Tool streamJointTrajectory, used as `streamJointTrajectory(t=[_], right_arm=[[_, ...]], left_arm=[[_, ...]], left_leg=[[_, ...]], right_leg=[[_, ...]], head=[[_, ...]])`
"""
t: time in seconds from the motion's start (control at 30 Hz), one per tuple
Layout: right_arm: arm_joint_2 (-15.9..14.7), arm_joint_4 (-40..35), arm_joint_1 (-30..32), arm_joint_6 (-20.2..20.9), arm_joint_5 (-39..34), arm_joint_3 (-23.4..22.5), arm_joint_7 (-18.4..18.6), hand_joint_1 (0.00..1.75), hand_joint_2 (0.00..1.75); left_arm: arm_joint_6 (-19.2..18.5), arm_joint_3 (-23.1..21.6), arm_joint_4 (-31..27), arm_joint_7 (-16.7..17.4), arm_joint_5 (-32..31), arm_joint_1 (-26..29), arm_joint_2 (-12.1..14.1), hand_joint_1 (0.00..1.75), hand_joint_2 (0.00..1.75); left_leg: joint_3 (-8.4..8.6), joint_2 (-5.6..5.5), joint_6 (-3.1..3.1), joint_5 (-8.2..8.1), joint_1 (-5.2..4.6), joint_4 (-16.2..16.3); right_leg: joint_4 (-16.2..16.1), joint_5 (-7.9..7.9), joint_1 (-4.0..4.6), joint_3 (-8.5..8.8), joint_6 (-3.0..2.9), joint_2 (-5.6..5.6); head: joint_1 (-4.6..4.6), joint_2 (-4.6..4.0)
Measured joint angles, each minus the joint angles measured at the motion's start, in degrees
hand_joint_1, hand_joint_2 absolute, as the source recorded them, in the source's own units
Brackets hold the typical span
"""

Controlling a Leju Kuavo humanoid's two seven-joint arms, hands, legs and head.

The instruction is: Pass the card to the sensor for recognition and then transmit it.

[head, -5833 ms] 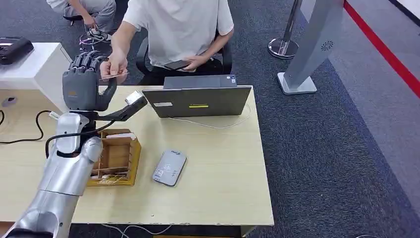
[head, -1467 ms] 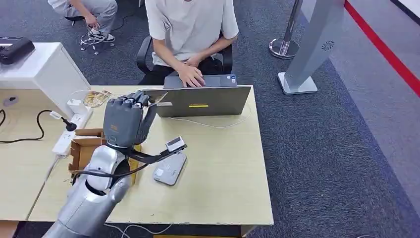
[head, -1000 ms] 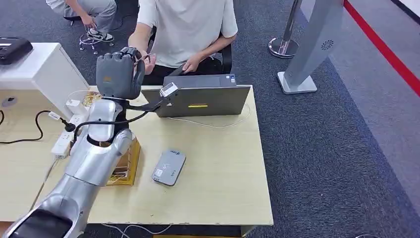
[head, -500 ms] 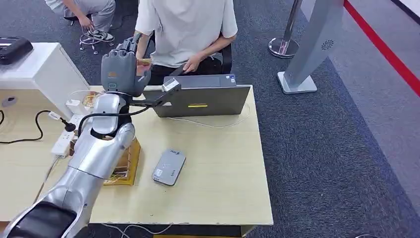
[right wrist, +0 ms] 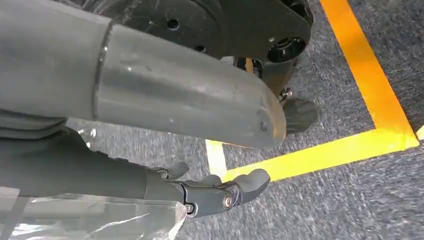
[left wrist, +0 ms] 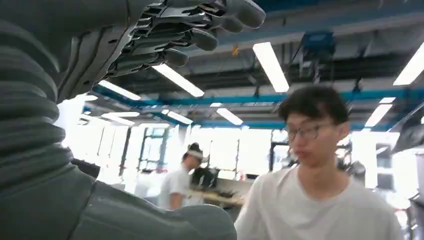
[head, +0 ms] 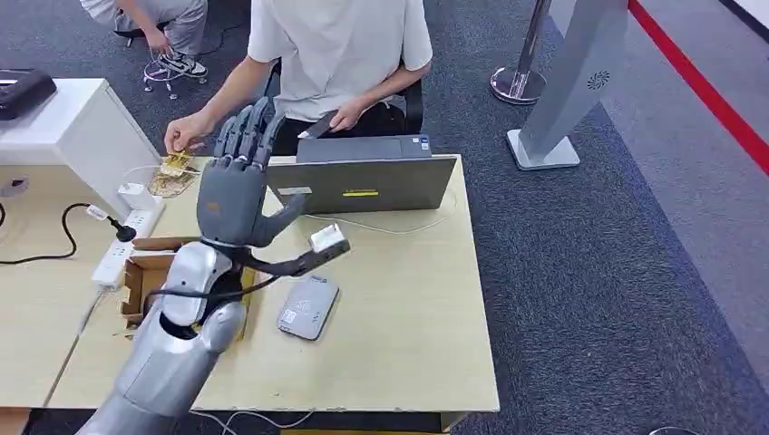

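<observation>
Left hand (head: 238,186), fingers spread and holding nothing, raised above the counter (head: 408,299) before the laptop (head: 367,181). Card (head: 175,163) under a person's hand (head: 184,134); sensor (head: 308,305) beside a cardboard box (head: 145,272). Right hand (right wrist: 215,192) hangs empty, fingers loosely extended.

High head view; wrists close-up

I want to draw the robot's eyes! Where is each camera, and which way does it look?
Head view: high on the robot, looking down at the desk, laptop and seated person; the left hand is raised, fingers spread.
Left wrist view: behind the left hand, looking up at the person and ceiling lights.
Right wrist view: on the hanging arm, looking at floor carpet and yellow tape; right hand.
Head and left wrist views share the person and left hand.
</observation>
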Motion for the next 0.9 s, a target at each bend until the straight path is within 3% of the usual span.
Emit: streamJointTrajectory(t=[0.17,0.27,0.5,0.67,0.9], right_arm=[[0.7,-0.8,0.4,-0.2,-0.6,-1.5,-0.2,0.0,0.0],[1.0,-1.3,0.4,-0.2,-0.8,-2.4,-0.1,0.0,0.0],[1.5,-2.3,0.4,0.4,-0.9,-4.0,0.3,0.0,0.0],[1.5,-2.6,0.5,0.4,-0.7,-4.8,0.6,0.0,0.0],[1.7,-3.0,0.5,0.3,-0.6,-5.7,1.0,0.0,0.0]], left_arm=[[5.7,-0.3,-11.1,-2.8,-1.1,12.2,5.8,0.0,1.75],[2.9,-0.3,-13.1,-2.2,-2.4,17.1,8.4,0.0,1.75],[-6.0,-0.1,-9.8,1.0,-3.5,21.0,12.0,0.0,1.75],[-7.1,1.4,-4.4,1.5,-3.4,23.1,12.9,0.0,1.75],[-7.2,3.1,-2.2,1.8,-2.2,25.7,13.5,0.0,1.75]], left_leg=[[-0.02,-0.02,0.0,0.0,0.01,-0.1],[-0.01,-0.04,-0.01,0.0,0.01,-0.1],[0.01,-0.04,-0.07,0.05,0.01,-0.1],[0.01,-0.03,-0.07,0.05,0.0,-0.1],[-0.02,-0.06,-0.07,0.04,0.0,-0.1]], right_leg=[[0.0,-0.09,0.0,-0.08,-0.13,-0.03],[0.0,-0.09,0.0,-0.07,-0.13,-0.05],[0.0,-0.07,0.01,-0.04,-0.14,-0.08],[0.1,-0.07,0.0,-0.06,-0.14,-0.07],[0.1,-0.08,0.01,-0.08,-0.14,-0.09]], head=[[0.02,0.0],[0.02,0.0],[0.02,0.0],[0.0,0.0],[0.0,-0.02]])
